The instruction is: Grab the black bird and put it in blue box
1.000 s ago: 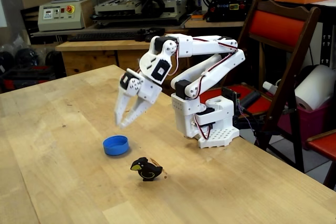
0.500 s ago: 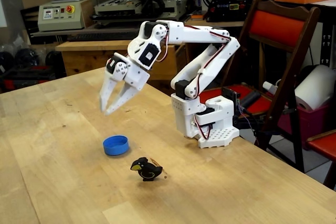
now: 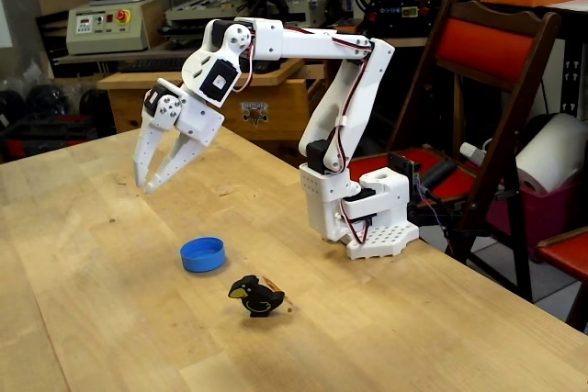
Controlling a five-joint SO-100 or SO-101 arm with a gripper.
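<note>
1. Arm, white, two-finger gripper (image 3: 147, 184): base at centre right of the fixed view, reaching over toward the upper left. Claw points down, raised above the table (image 3: 83, 309), fingers slightly spread with a narrow gap at the tips, holding nothing.
2. Black bird (image 3: 254, 296): lower centre of the frame, standing upright on the table, yellow beak toward the left. Well apart from the claw.
3. Blue box (image 3: 202, 253): shallow round dish, open side up, centre of the frame, just up and left of the bird, near it but not touching.
4. Table: pale wood, fills the lower frame.
5. Folding chair (image 3: 487, 52): red seat and back, dark frame, right side.
</note>
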